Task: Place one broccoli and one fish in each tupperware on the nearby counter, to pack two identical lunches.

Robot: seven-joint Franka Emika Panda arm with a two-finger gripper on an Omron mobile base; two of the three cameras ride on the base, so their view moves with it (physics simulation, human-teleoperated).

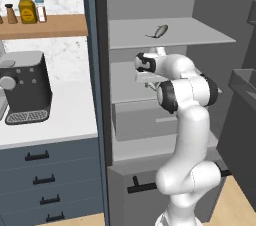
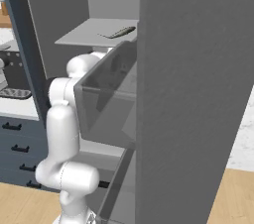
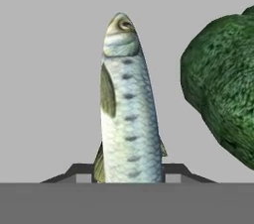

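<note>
My hand (image 3: 128, 181) reaches into the open fridge, onto a middle shelf (image 1: 131, 87). In the hand view its two dark tips sit close against either side of a fish (image 3: 126, 104), near the tail end, so I judge them narrowed onto it; whether the grip is firm enough to lift I cannot tell. The fish lies lengthwise away from my hand, head farthest out. Just beside the fish, to its right in that view and apart from it, is a broccoli (image 3: 223, 84), untouched. Farther up, on the shelf above my hand, a second fish (image 1: 159, 31) lies alone near the shelf's middle. The counter (image 1: 60, 120) runs left of the fridge and carries a dark coffee machine (image 1: 25, 87); I can make out no tupperware on the stretch visible.

Progress, as I judge it: early. The first fish is only now being taken and has not left its shelf. Left to do: carry this fish out, then one broccoli, the second fish and another broccoli, filling both tupperware alike.
</note>
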